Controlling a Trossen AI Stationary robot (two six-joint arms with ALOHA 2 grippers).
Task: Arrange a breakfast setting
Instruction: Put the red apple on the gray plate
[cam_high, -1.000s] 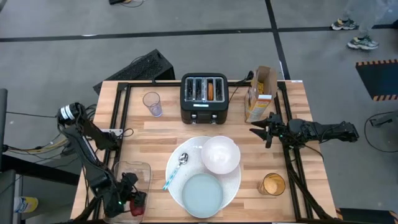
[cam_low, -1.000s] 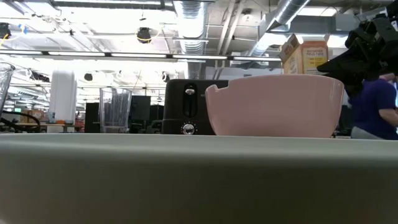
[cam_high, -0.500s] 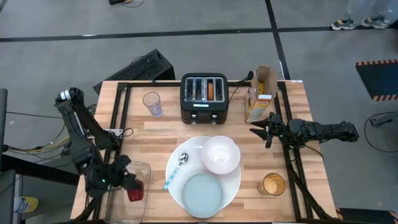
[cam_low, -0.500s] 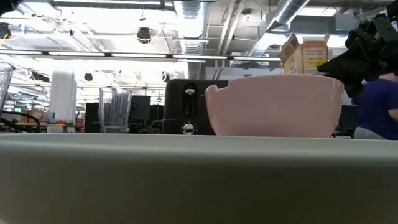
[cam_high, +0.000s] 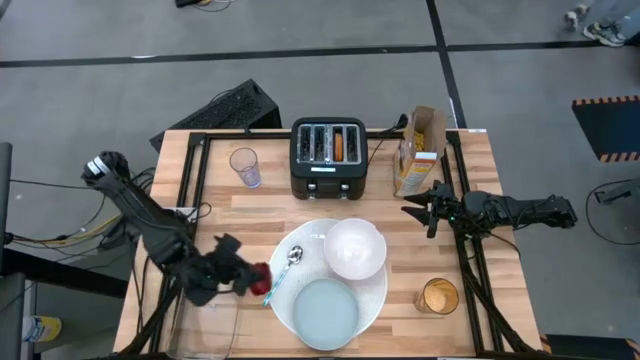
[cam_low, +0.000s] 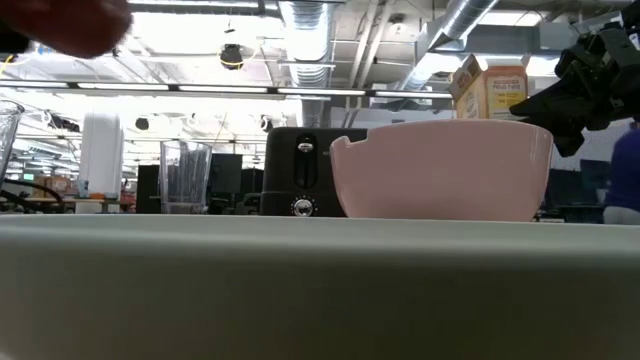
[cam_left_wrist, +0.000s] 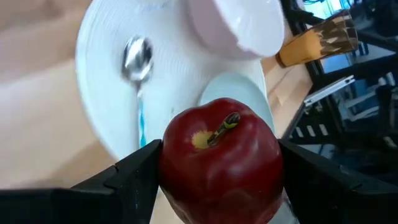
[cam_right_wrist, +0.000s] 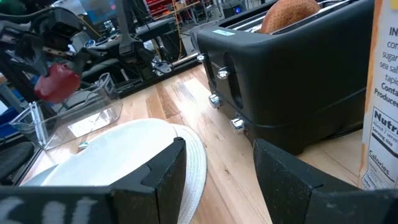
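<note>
My left gripper (cam_high: 254, 279) is shut on a small red apple (cam_high: 261, 277), well above the table by the left rim of the large white plate (cam_high: 378, 297). On that plate rest the white bowl (cam_high: 354, 248), the small pale-blue plate (cam_high: 325, 312) and the blue-handled spoon (cam_high: 281, 273). A toasted bagel (cam_high: 339, 146) sticks out of a slot of the black toaster (cam_high: 327, 160). The yellow cereal box (cam_high: 420, 150) stands upright at the far right. My right gripper (cam_high: 413, 211) is open and empty, between the cereal box and the bowl. My left gripper pinches the apple's two opposite sides (cam_left_wrist: 171, 171) between its two fingers (cam_left_wrist: 127, 177), the stem end (cam_left_wrist: 225, 124) facing back toward the wrist. The fingers come slanting down from the table's left. The apple is lifted clear of the table.
A clear plastic container (cam_high: 208, 305) lies at the near left, under my left arm. An empty glass (cam_high: 245, 166) stands left of the toaster. A glass of orange juice (cam_high: 437, 296) stands at the near right. A person's feet show on the floor beyond the table.
My left gripper has lifted the apple up out of the clear container and carried it toward the table's right edge, up to the large plate's left rim.
</note>
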